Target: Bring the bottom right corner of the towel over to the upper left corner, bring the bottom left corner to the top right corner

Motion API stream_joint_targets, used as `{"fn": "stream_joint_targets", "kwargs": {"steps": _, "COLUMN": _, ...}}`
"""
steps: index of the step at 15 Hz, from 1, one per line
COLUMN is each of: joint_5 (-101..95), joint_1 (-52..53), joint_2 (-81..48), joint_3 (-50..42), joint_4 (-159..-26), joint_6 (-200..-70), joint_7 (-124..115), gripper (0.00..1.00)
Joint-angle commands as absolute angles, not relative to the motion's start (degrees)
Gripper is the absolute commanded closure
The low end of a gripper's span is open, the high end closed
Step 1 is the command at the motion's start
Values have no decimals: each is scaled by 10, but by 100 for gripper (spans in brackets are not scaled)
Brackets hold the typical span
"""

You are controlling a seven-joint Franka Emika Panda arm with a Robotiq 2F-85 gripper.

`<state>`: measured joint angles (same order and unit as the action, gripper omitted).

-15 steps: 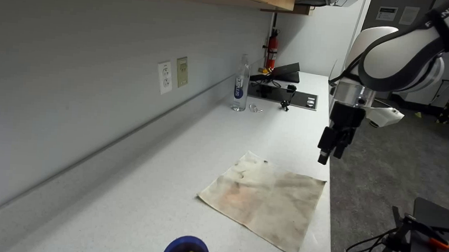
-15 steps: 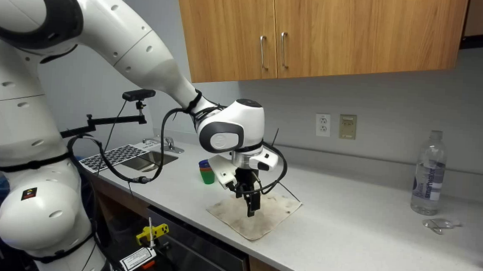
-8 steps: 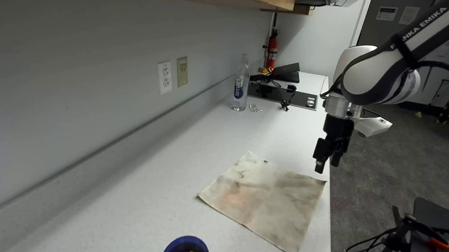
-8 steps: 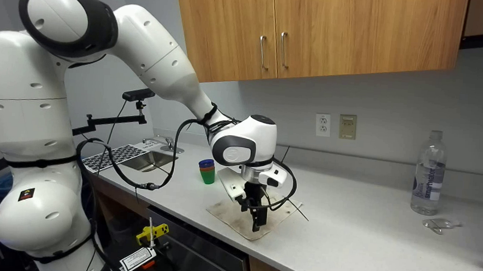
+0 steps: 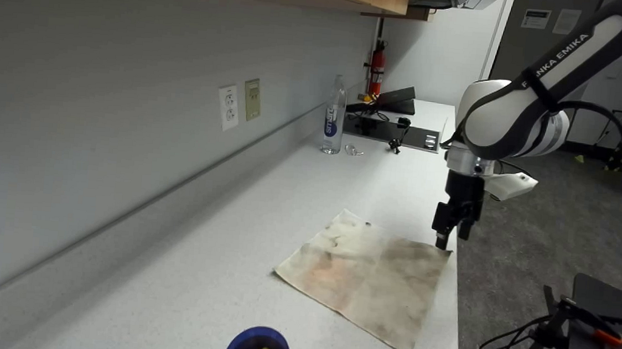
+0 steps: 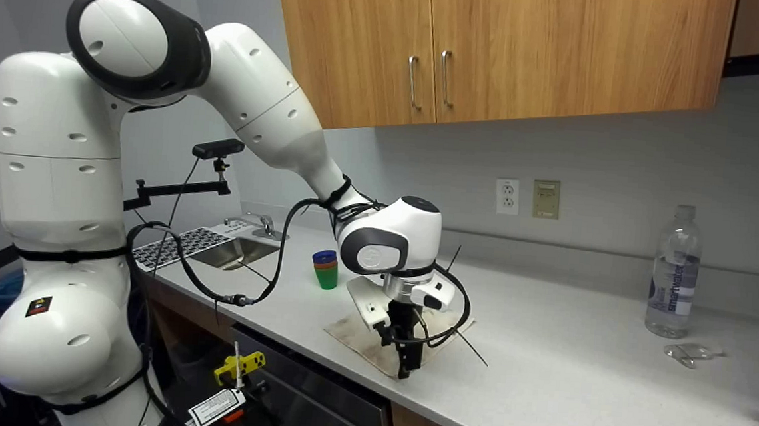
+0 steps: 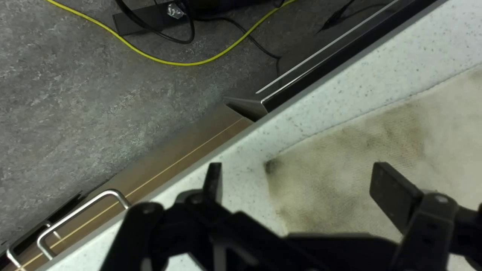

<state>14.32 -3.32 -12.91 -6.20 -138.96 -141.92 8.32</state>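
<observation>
The towel is a thin beige cloth with brownish stains, lying flat on the counter in an exterior view. It also shows, partly hidden by the arm, in an exterior view and in the wrist view. One corner of the towel points at the counter's front edge; its dark tip shows in the wrist view. My gripper is open and points down, its fingers on either side of that corner. One finger is over bare counter, the other over cloth. Nothing is between the fingers' pads.
The counter's front edge runs close beside the towel corner. A stack of coloured cups, blue on top, stands near the towel. A water bottle and a small clear item stand farther along. A sink lies behind.
The gripper has moved down and toward the towel's front corner, its fingertips now close to the cloth. It stays open. The towel has not moved.
</observation>
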Motion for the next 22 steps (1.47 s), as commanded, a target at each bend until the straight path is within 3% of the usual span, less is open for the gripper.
{"fn": "stream_joint_targets", "kwargs": {"steps": 1, "joint_5": 149, "joint_1": -50, "joint_2": -131, "joint_3": -45, "joint_4": -1387, "joint_6": -1415, "joint_7": 87, "gripper": 0}}
{"fn": "stream_joint_targets", "kwargs": {"steps": 18, "joint_5": 149, "joint_1": -57, "joint_2": -215, "joint_3": -15, "joint_4": -1362, "joint_6": -1487, "joint_7": 69, "gripper": 1}}
{"fn": "stream_joint_targets", "kwargs": {"steps": 20, "joint_5": 152, "joint_1": -59, "joint_2": -220, "joint_3": -12, "joint_4": -1355, "joint_6": -1482, "joint_7": 64, "gripper": 26}}
{"fn": "stream_joint_targets", "kwargs": {"steps": 22, "joint_5": 149, "joint_1": -59, "joint_2": -221, "joint_3": -13, "joint_4": -1351, "joint_6": -1480, "joint_7": 57, "gripper": 36}}
